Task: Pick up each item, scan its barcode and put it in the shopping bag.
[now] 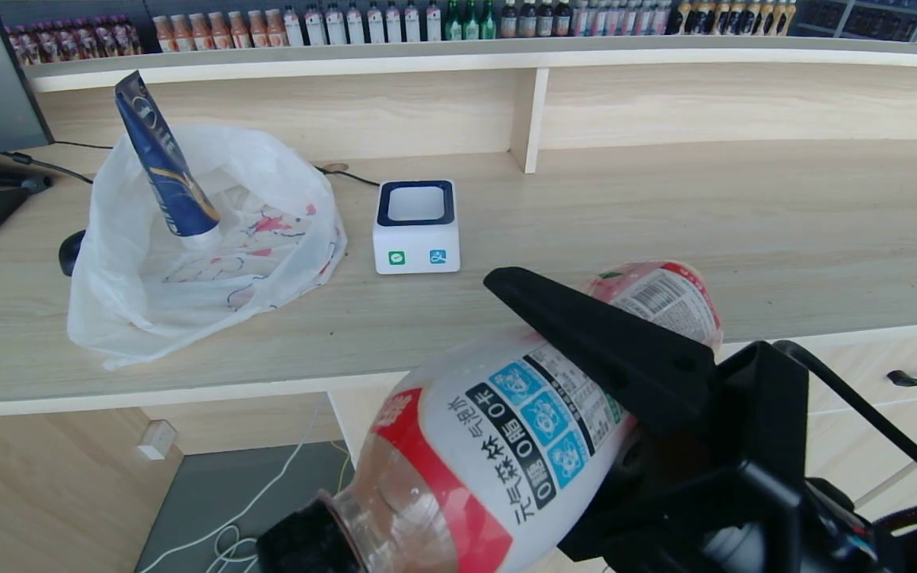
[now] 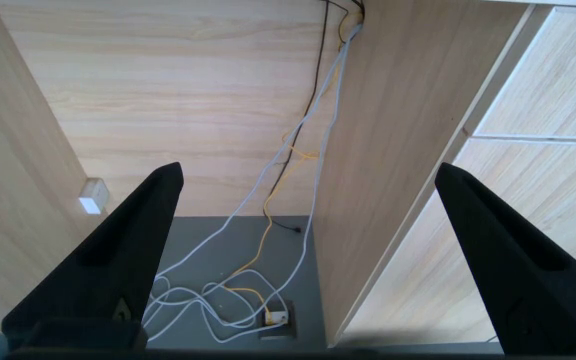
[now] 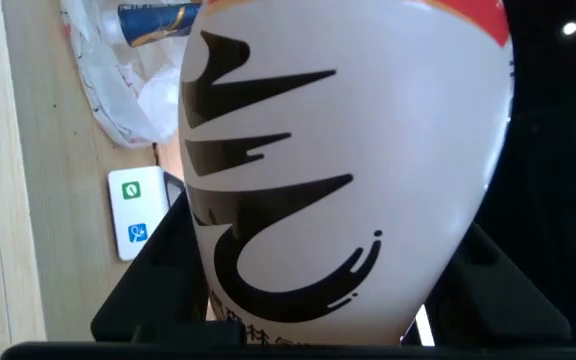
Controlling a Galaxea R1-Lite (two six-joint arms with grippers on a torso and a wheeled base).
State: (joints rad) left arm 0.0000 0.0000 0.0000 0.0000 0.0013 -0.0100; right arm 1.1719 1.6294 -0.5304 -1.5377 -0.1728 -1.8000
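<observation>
**A:** Why is the bottle point(image 1: 466, 446) lying sideways?

**B:** The right pincer point(image 1: 542, 374) clamps it across the belly, just off the counter's point(image 1: 586, 223) near edge. That is probably so the label can roll toward the scanner point(image 1: 416, 227), ahead and left of the pincer, window up. The barcode point(image 1: 656, 293) faces up, so it likely needs turning.

**A:** And the bag point(image 1: 116, 263)?

**B:** Farther left, past the scanner, mouth open, with a tube point(image 1: 164, 163) leaning inside.

**A:** What's hidden?

**B:** The pincer's lower finger, under the bottle, and the cap point(image 1: 299, 541) is cut off. The left pincer point(image 2: 310, 175) hangs open below the counter, above cables point(image 2: 238, 290).
</observation>
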